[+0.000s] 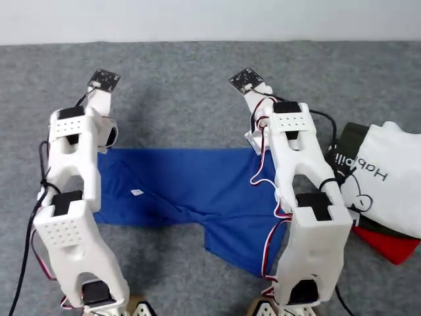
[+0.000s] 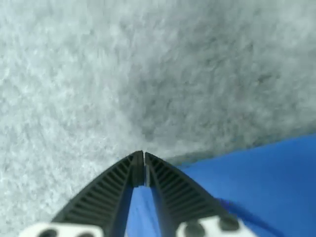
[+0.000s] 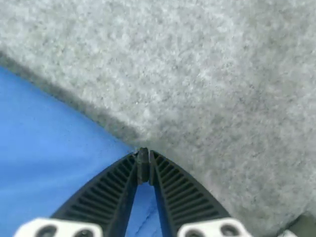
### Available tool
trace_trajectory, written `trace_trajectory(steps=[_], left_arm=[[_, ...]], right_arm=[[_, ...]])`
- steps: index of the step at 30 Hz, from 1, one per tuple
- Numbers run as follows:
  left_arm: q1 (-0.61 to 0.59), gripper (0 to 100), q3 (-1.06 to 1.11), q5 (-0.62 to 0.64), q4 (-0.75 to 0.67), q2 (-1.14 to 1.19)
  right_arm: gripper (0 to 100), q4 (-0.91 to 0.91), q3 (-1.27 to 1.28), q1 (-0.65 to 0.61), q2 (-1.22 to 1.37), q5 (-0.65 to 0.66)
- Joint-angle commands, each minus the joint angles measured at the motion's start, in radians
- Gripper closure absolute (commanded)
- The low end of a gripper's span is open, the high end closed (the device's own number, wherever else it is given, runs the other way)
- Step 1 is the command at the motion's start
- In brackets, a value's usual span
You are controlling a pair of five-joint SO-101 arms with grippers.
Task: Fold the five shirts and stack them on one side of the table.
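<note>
A blue shirt (image 1: 191, 191) lies spread across the grey table between the two arms, partly folded, with a small white tag on it. My left gripper (image 2: 143, 159) is shut on the blue shirt's (image 2: 256, 182) far left corner, fingertips touching the felt. My right gripper (image 3: 143, 155) is shut on the blue shirt's (image 3: 44, 138) far right corner in the same way. In the high view the left arm (image 1: 75, 164) and right arm (image 1: 296, 171) each cover their gripper.
At the right edge lies a pile of shirts: a white one (image 1: 388, 178) with print on top, a dark green one (image 1: 348, 141) and a red one (image 1: 391, 245) beneath. Bare grey felt (image 1: 184, 92) stretches behind the blue shirt.
</note>
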Motion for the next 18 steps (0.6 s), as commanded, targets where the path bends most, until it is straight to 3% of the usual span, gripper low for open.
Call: trace_trajectory(steps=[1,10,18], left_arm=[[0.026,99,-0.054,0.012,0.031,-0.063],[0.025,99,-0.051,0.006,0.305,-0.18],[0.008,99,-0.056,0.005,0.265,-0.028]], right_arm=[[98.8,0.073,-0.057,0.007,-0.139,-0.008],[98.5,0.366,-0.057,-0.061,-0.208,-0.006],[98.4,0.291,-0.035,-0.071,-0.062,-0.003]])
